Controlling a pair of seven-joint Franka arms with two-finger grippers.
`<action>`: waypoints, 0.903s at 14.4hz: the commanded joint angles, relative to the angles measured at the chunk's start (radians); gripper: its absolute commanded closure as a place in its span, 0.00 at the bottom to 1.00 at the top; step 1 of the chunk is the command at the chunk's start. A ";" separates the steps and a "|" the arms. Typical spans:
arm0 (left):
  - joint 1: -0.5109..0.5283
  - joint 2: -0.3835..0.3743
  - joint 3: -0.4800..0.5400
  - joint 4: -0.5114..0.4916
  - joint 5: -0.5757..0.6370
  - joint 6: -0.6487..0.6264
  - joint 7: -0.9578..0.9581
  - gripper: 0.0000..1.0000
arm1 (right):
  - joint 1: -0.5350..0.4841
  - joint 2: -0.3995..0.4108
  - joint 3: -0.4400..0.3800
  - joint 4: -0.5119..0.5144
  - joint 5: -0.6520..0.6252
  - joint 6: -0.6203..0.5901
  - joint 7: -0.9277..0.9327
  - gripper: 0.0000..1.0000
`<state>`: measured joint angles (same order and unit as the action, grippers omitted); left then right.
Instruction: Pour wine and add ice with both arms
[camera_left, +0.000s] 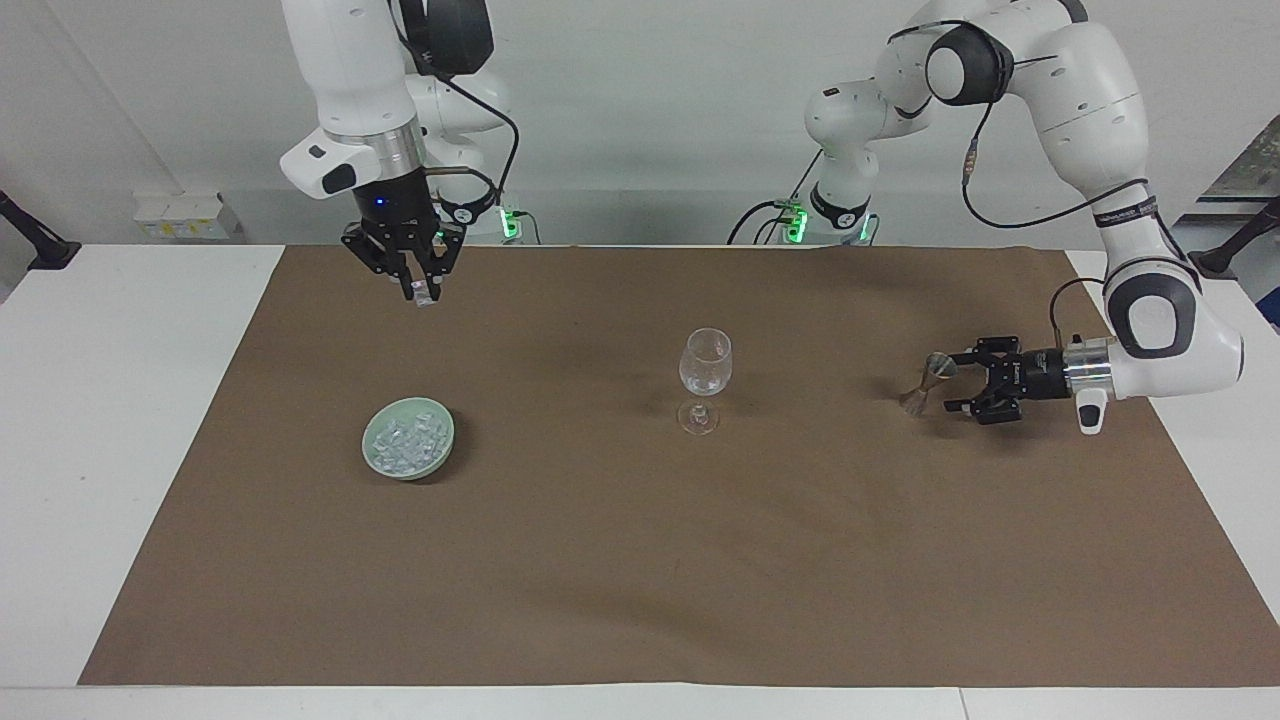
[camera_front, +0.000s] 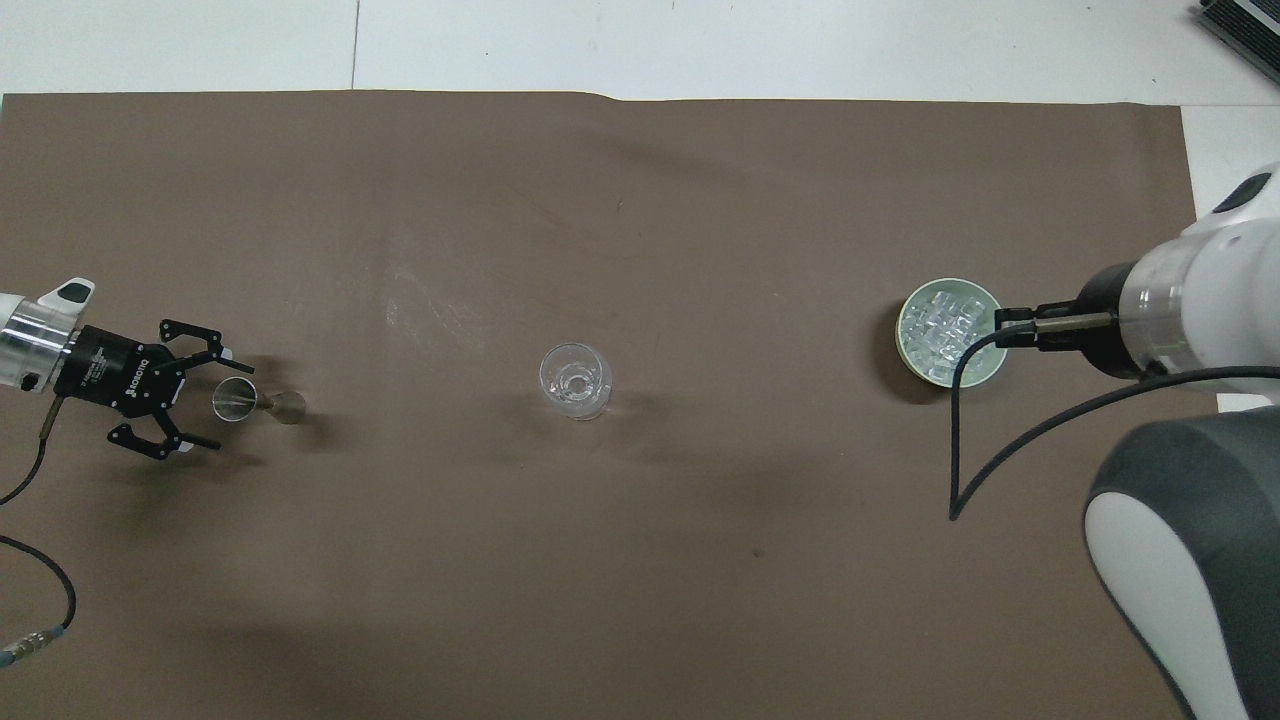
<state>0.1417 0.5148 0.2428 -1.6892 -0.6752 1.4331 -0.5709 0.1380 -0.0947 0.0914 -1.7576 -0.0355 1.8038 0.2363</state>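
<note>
The ice step is in hand, by my judgement. In the upper left of the facing view the right gripper (camera_left: 421, 287) hangs high over the brown mat (camera_left: 640, 560), its fingertips pinched together on one small whitish ice cube (camera_left: 426, 298). The rest of the ice (camera_left: 408, 443) lies heaped in the pale green bowl (camera_left: 366, 441), left of centre in that view and at the right of the overhead view, toward the right arm's end of the table. The wine glass (camera_left: 705, 375) stands upright at the centre of both frames, well apart from the bowl. Whether it holds any wine cannot be told.

At the right edge of the facing view the left gripper (camera_left: 960, 381) lies level and low over the mat, its fingers spread wide apart and holding nothing. A small steel measuring cup (camera_left: 925, 384) stands on its own just in front of the fingertips, not touched by them. That suggests the pouring part is over and this arm is done with the cup.

The next move calls for carrying the cube across to a point straight above the glass's mouth, lowering it close to the rim, then parting the fingers. The mouth is narrow, so a drop from high up could miss or knock the glass.

White lettering on the left gripper's black body in the overhead view looks like ROBOTIQ; no other writing can be read
</note>
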 joint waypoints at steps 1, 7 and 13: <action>0.009 0.028 0.013 0.110 0.058 -0.074 0.014 0.00 | -0.005 0.045 0.068 0.094 0.025 -0.056 0.076 1.00; 0.007 0.022 0.021 0.299 0.121 -0.106 0.037 0.00 | 0.038 0.137 0.206 0.217 0.037 -0.118 0.319 1.00; 0.009 -0.022 0.026 0.378 0.146 -0.074 0.144 0.00 | 0.254 0.363 0.225 0.404 -0.058 -0.100 0.553 1.00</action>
<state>0.1493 0.5054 0.2645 -1.3448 -0.5656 1.3605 -0.4786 0.3345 0.1697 0.3127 -1.4555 -0.0462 1.7154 0.7147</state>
